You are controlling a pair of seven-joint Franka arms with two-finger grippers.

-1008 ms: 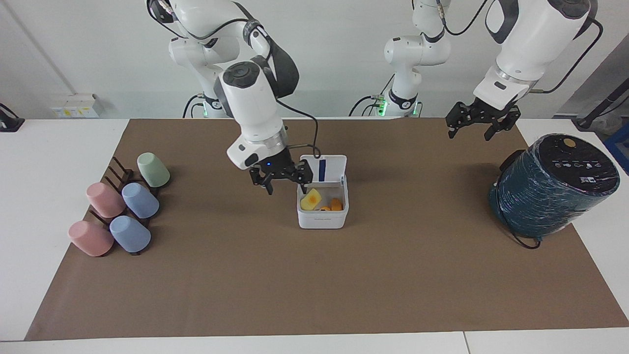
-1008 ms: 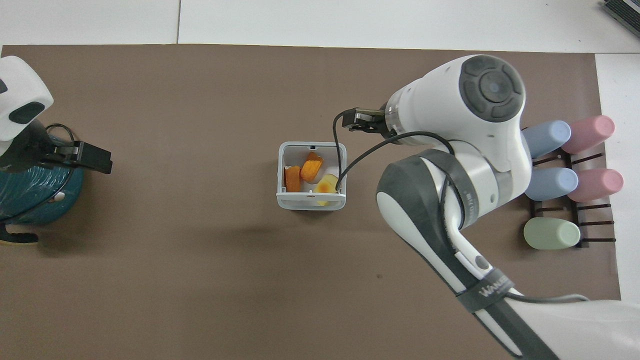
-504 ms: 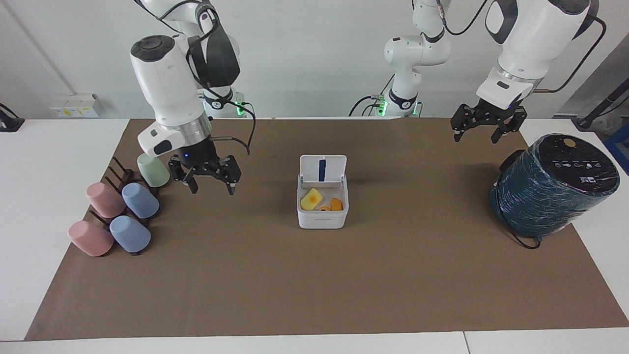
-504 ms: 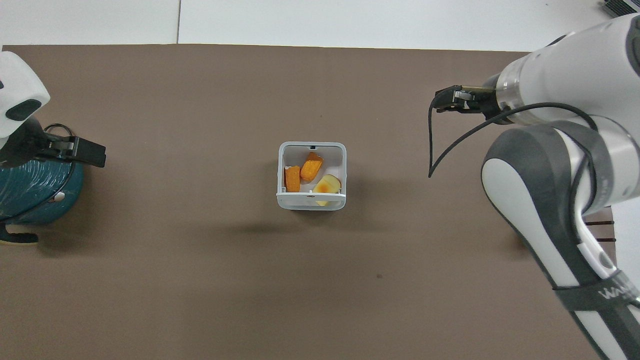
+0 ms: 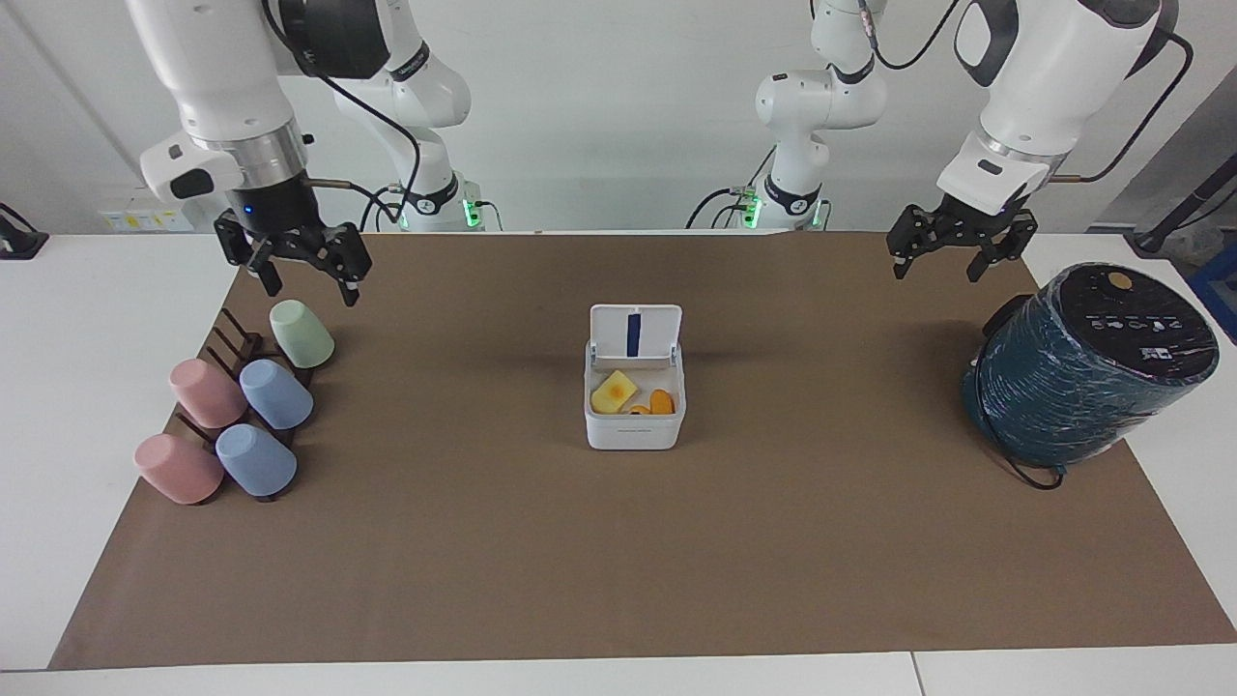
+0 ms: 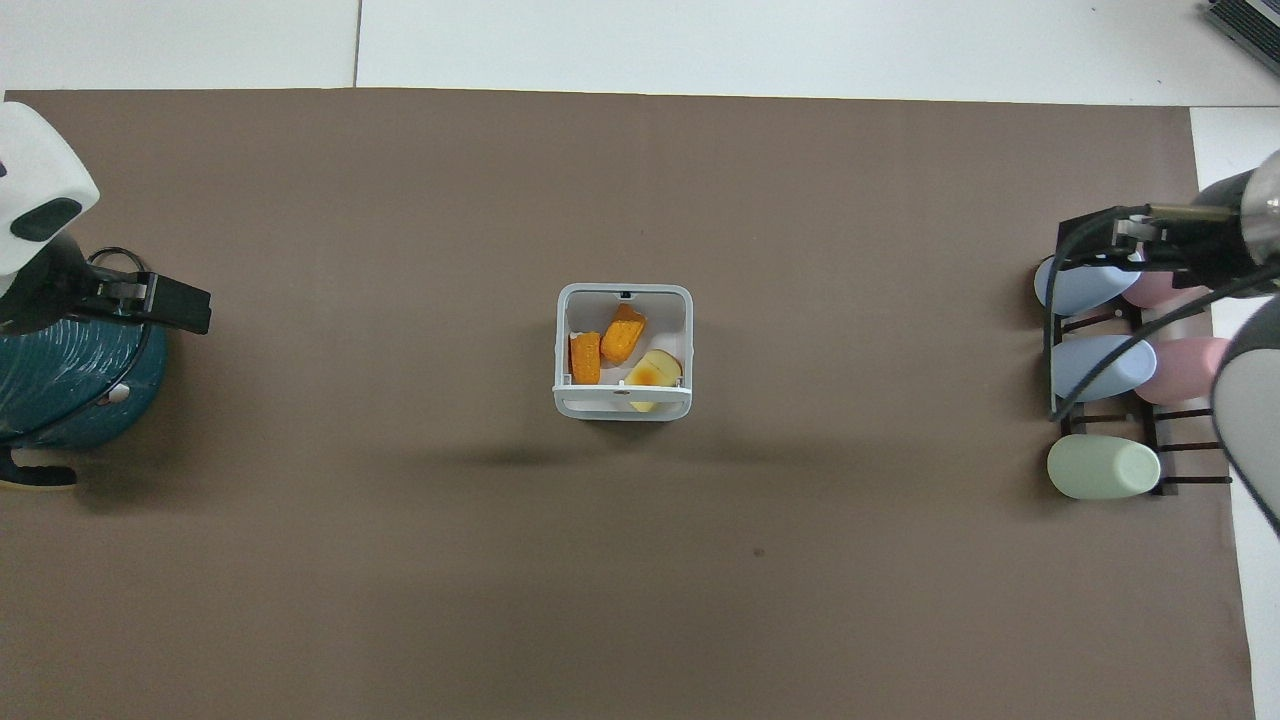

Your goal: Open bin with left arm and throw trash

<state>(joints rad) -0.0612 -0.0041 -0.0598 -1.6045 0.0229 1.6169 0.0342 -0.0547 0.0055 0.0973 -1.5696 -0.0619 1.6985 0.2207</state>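
The white bin (image 5: 633, 432) stands mid-mat with its lid (image 5: 635, 332) hinged up, the blue strip showing. Inside lie the trash pieces: a pale yellow slice (image 5: 613, 392) and two orange stubs (image 5: 661, 402). In the overhead view the bin's rim (image 6: 622, 405) frames the stubs (image 6: 585, 357) and the slice (image 6: 653, 370). My left gripper (image 5: 935, 265) is open and empty in the air over the mat's edge beside the teal cylinder; it also shows in the overhead view (image 6: 170, 303). My right gripper (image 5: 305, 283) is open and empty above the cup rack; it also shows in the overhead view (image 6: 1100, 235).
A big dark teal cylinder (image 5: 1087, 362) with a black top lies at the left arm's end of the mat, also in the overhead view (image 6: 60, 390). A dark rack of pastel cups (image 5: 242, 406) sits at the right arm's end, also in the overhead view (image 6: 1105, 468).
My right gripper has swung away from beside the bin and risen to above the cup rack. My left gripper has shifted only slightly. The bin and its contents have not moved.
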